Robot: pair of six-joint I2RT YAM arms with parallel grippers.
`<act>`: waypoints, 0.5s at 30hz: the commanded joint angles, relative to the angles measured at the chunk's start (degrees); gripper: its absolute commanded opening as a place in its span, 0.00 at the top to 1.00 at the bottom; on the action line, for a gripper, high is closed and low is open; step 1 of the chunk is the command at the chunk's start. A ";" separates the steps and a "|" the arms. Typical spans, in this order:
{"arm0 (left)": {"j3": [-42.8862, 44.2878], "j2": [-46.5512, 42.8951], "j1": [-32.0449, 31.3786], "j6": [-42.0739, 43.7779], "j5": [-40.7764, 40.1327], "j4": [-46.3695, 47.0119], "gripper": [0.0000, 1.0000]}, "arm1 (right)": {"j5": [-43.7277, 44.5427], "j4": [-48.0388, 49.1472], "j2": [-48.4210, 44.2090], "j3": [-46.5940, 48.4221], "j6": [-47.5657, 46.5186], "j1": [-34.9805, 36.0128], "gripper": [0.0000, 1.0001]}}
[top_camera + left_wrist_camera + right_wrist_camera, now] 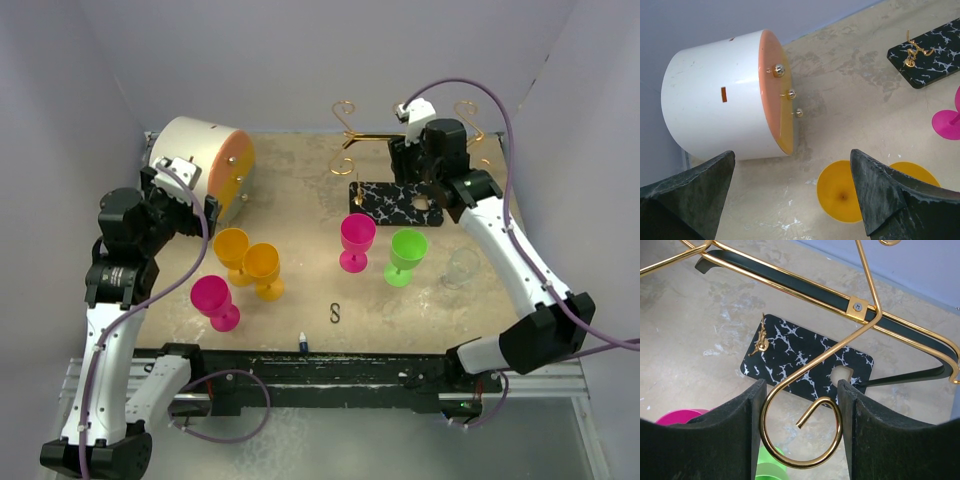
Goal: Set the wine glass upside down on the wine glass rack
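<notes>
Gripping rack (858, 308) curl: right jaws | rack bar level, left-right | left jaws released

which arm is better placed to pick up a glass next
Probably left: the left gripper is open and empty, close by the yellow glasses. The right gripper is busy, closed on a gold curl of the rack.
</notes>
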 commanded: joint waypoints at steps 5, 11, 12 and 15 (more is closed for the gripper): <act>1.31 2.58 0.39 1.43 5.40 -2.47 0.01 | -0.41 6.21 -4.36 -2.35 11.30 4.44 1.00; 1.70 4.95 0.35 3.17 5.92 -6.83 0.01 | -1.93 6.93 -4.94 -4.05 13.76 6.53 0.82; 1.52 4.74 0.37 3.44 5.88 -7.01 0.01 | -2.16 6.91 -4.96 -4.11 13.65 6.88 0.79; 1.77 3.85 0.31 5.55 6.31 -8.70 0.01 | -4.03 7.06 -5.58 -4.10 13.69 7.49 0.69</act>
